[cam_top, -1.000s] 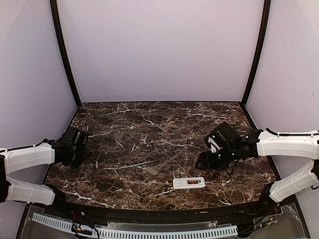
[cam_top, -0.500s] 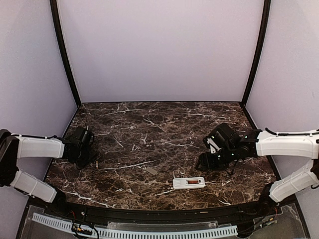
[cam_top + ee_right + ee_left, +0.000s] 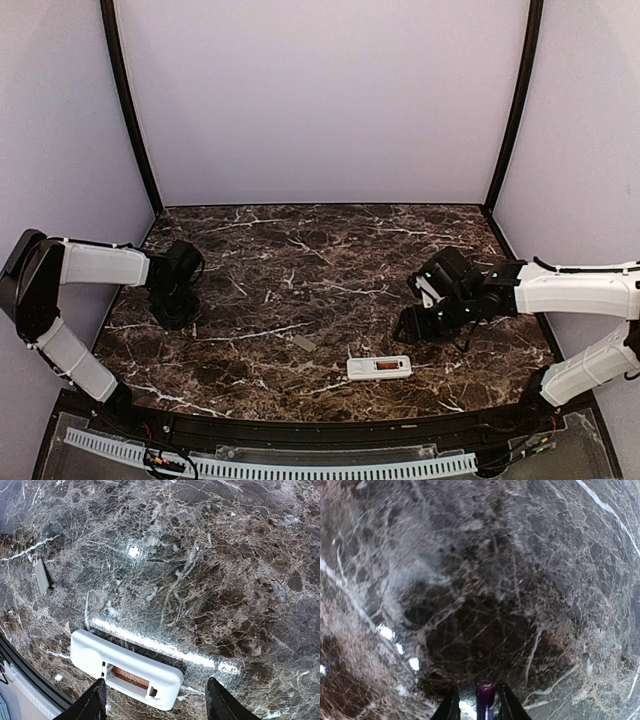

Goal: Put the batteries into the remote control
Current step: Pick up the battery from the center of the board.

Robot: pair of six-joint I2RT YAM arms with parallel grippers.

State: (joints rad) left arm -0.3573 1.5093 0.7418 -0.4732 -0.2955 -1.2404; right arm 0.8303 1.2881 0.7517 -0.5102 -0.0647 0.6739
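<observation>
**Top external view.** The remote control [image 3: 379,368] lies flat on the marble tabletop [image 3: 300,250], low and just right of centre in the frame. Its back faces up, and a loaded battery [image 3: 386,367] shows reddish in the recess. A small grey piece [image 3: 304,343] lies up and to the left of it, clear of it. The right claw [image 3: 418,325] hangs up and to the right of the remote. The left claw [image 3: 178,305] points down at the tabletop at the left of the frame.

**Left wrist view.** The left claw [image 3: 479,709] has its fingers [image 3: 451,707] narrowly apart. A slim dark cylinder, apparently a loose battery [image 3: 485,697], stands between them. I cannot tell if it is gripped.

**Right wrist view.** The right claw [image 3: 156,690] is spread wide and holds nothing. The remote control [image 3: 95,652] lies at lower left between its fingers [image 3: 95,702]. The loaded battery [image 3: 130,676] sits in the compartment. The grey piece [image 3: 41,576] lies at the left edge.
</observation>
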